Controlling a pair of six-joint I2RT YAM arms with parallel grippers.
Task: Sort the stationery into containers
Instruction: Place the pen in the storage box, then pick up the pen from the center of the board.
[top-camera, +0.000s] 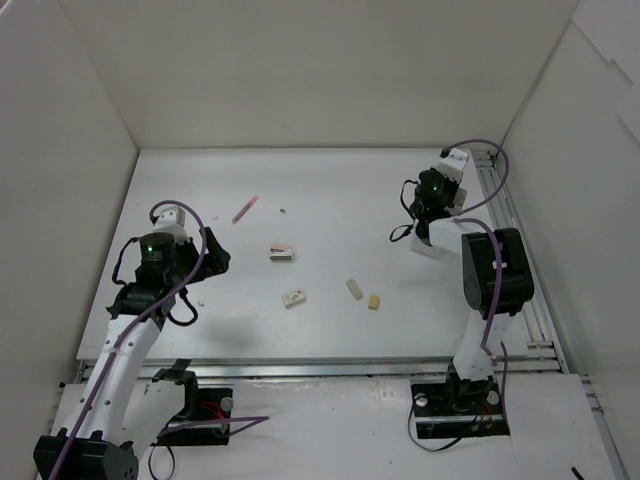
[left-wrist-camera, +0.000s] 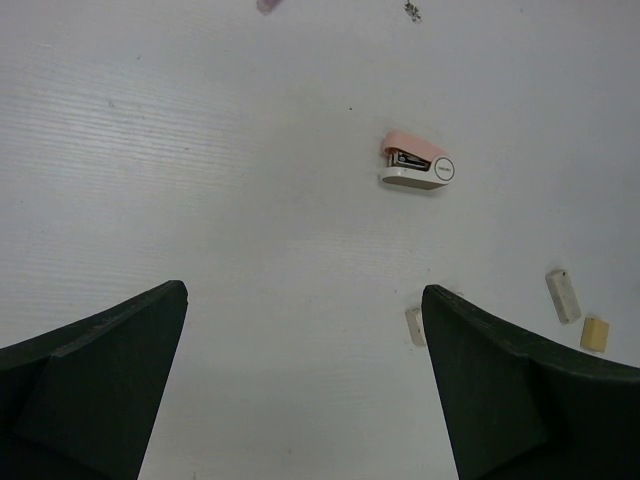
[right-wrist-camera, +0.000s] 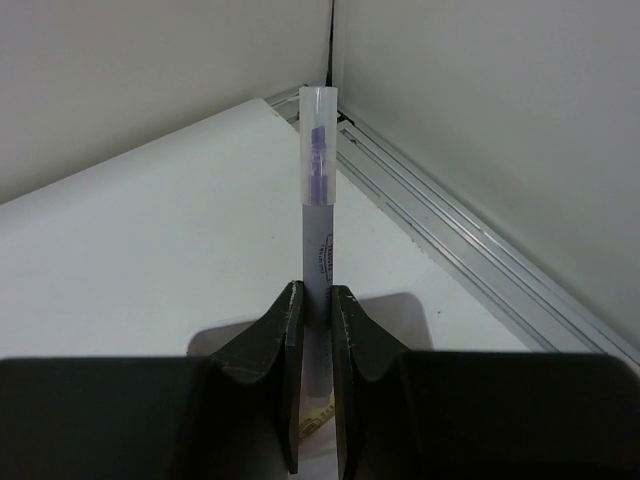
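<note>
My right gripper (right-wrist-camera: 316, 290) is shut on a translucent white pen with a purple tip (right-wrist-camera: 317, 180). It holds the pen over the white bin (right-wrist-camera: 400, 320), which has something yellowish inside. In the top view this gripper (top-camera: 430, 212) hangs above the bin (top-camera: 428, 246) at the right. My left gripper (left-wrist-camera: 305, 290) is open and empty above bare table, at the left in the top view (top-camera: 160, 262). A pink pen (top-camera: 245, 208), a white eraser with a red label (top-camera: 294, 298), a whitish block (top-camera: 354, 288) and a beige eraser (top-camera: 373, 302) lie on the table.
A small pink-and-white stapler (left-wrist-camera: 418, 165) lies ahead of the left gripper, also visible in the top view (top-camera: 282, 252). A metal rail (right-wrist-camera: 470, 240) runs along the table's right edge. White walls enclose three sides.
</note>
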